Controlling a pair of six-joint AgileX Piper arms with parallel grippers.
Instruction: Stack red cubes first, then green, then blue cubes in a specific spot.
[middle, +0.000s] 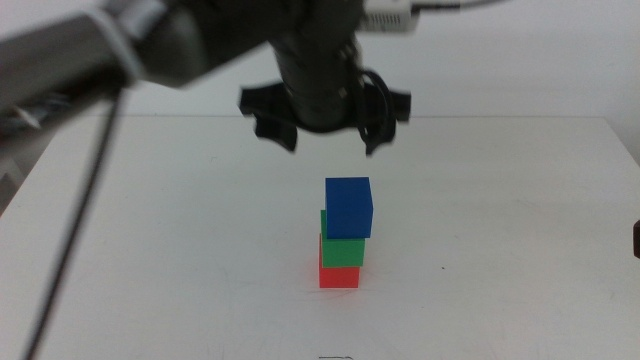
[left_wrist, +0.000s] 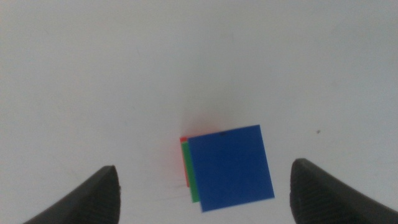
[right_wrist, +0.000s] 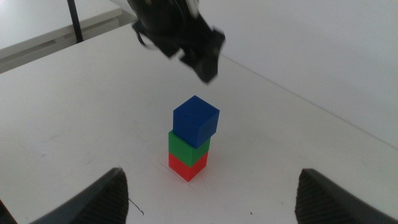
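3 light, rigid cubes are stacked: blue cube (middle: 348, 207), skewed, on green cube (middle: 341, 248) and red cube (middle: 339, 274); left gripper (middle: 325, 128) is held wide open, empty, above; flat side faces are judged best gripped.

No legible text, label, brand, number or sign found in any view. The faces of the blue cube (middle: 348, 207), green cube (middle: 341, 250) and red cube (middle: 339, 275) are plain, and the table (middle: 500, 250) has a short black line and a few dark specks.
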